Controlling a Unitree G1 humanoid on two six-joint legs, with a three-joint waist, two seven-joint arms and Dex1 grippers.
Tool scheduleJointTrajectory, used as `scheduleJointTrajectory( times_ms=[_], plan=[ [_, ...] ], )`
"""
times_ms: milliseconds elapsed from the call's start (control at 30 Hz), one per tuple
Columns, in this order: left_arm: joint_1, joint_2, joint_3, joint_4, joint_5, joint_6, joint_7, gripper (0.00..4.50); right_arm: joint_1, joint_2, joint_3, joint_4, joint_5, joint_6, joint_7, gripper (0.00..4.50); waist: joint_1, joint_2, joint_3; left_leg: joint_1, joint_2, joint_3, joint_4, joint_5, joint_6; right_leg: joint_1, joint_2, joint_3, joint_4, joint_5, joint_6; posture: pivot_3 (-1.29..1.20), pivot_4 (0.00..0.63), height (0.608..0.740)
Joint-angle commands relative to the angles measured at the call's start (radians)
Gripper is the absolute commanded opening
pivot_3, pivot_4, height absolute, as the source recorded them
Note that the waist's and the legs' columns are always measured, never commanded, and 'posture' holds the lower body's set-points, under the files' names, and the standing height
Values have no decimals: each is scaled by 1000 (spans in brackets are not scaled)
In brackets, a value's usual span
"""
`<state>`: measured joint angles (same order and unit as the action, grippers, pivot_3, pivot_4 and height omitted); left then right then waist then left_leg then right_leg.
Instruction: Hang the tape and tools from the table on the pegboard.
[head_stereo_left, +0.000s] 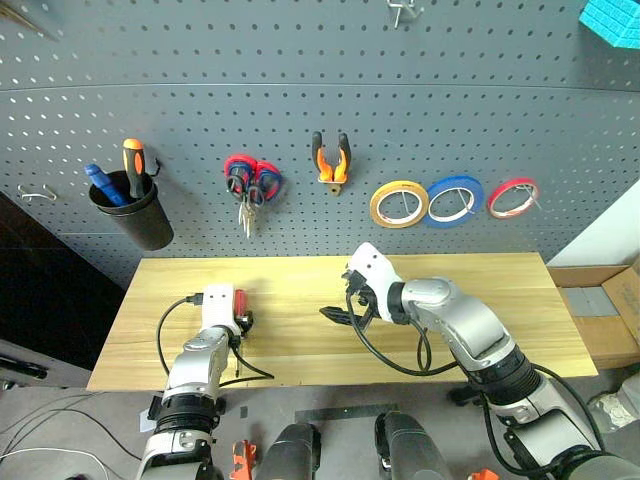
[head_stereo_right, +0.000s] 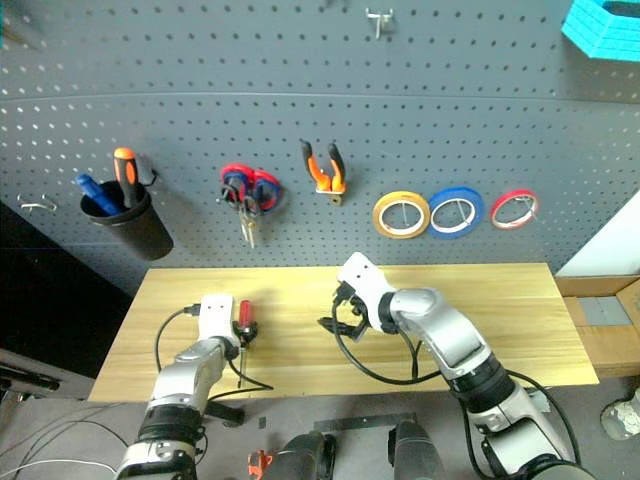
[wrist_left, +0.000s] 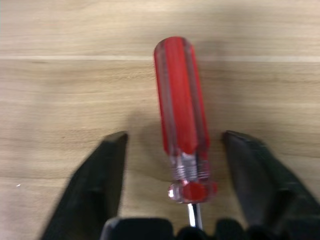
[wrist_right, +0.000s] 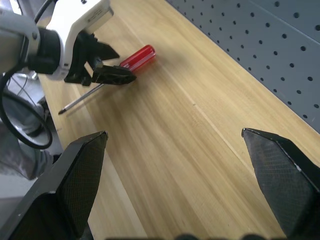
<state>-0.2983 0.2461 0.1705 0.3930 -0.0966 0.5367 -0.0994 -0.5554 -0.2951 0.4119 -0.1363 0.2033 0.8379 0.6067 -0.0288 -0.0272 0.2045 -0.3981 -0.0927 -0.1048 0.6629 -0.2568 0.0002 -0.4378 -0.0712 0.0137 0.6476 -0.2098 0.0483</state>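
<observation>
A slim red-handled screwdriver (wrist_left: 182, 115) lies on the light wooden table (head_stereo_left: 450, 290) near its left front. My left gripper (wrist_left: 175, 136) is open, with a finger on each side of the handle and a gap on both sides. My right gripper (wrist_right: 172, 136) hovers wide open over the middle of the table (head_stereo_left: 340, 315) with nothing between its fingers. The yellow-tan tape (head_stereo_left: 399, 204), the orange-and-black pliers (head_stereo_left: 330, 160) and steel scissors (head_stereo_right: 246, 222) hang on the dark grey pegboard (head_stereo_left: 300, 60).
A black cup (head_stereo_left: 130, 215) with blue- and orange-handled tools hangs at the pegboard's left. Red-and-blue scissors (head_stereo_left: 252, 172), a blue tape ring (head_stereo_left: 455, 198) and a red tape ring (head_stereo_left: 513, 196) also hang there. A cardboard box (head_stereo_left: 600, 310) stands beside the table's right end.
</observation>
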Motion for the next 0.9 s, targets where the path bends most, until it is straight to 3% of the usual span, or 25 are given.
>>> scheduleJointTrajectory(
  times_ms=[33, 100, 133, 333, 500, 600, 800, 900],
  plan=[
    [14, -1, 11, -62, -7, -38, 2, 1702, -27, 7, -29, -47, 5, -4, 0, 4500, 0, 0, 0, 0, 0, 0, 0, 0, 0, 0, 0, 0, 0, 0, 0, -36, 180, 740],
    [36, -1, 22, -120, -9, -80, 7, 946, -37, 4, -33, -52, 11, -13, 14, 4500, -1, 0, 0, 0, 0, 0, 0, 0, 0, 0, 0, 0, 0, 0, 0, -31, 180, 740],
    [53, 0, 23, -159, -10, -107, 2, 797, -41, 3, -37, -58, 19, -23, 27, 4500, -1, 0, 0, 0, 0, 0, 0, 0, 0, 0, 0, 0, 0, 0, 0, -29, 177, 740],
    [152, -33, 72, -520, -73, -383, -23, 798, -58, 11, -111, -173, 164, -125, 179, 4500, 2, 0, 0, -1, 1, 0, 0, 0, -1, -1, 0, 0, -1, 0, 0, -8, 170, 740],
    [84, 50, 92, -665, 16, -434, 18, 798, -105, 26, -127, -179, 218, -155, 236, 4500, 6, 0, 0, 1, 1, 0, 0, -1, 1, 2, 0, -1, -1, 0, 0, 31, 160, 740],
    [-10, 92, 137, -708, 2, -400, 44, 798, -139, 23, -99, -161, 194, -201, 264, 4500, 10, -2, -1, 1, 0, -1, 0, 0, 1, 2, 1, -2, -1, 0, 0, 50, 148, 740],
    [-163, 174, 189, -702, -30, -350, 36, 798, -291, 127, -171, 19, 126, -262, 108, 4500, 13, -3, -2, 0, 0, 0, 0, 3, -5, -1, 1, 0, 1, 1, -1, 66, 138, 740],
    [-216, 196, 214, -648, -45, -354, 42, 798, -303, 131, -162, 44, 114, -300, 125, 4500, 24, -8, -5, -1, 0, 0, -1, 3, -5, -2, 1, -1, 0, 1, -1, 74, 134, 740]
  ],
)
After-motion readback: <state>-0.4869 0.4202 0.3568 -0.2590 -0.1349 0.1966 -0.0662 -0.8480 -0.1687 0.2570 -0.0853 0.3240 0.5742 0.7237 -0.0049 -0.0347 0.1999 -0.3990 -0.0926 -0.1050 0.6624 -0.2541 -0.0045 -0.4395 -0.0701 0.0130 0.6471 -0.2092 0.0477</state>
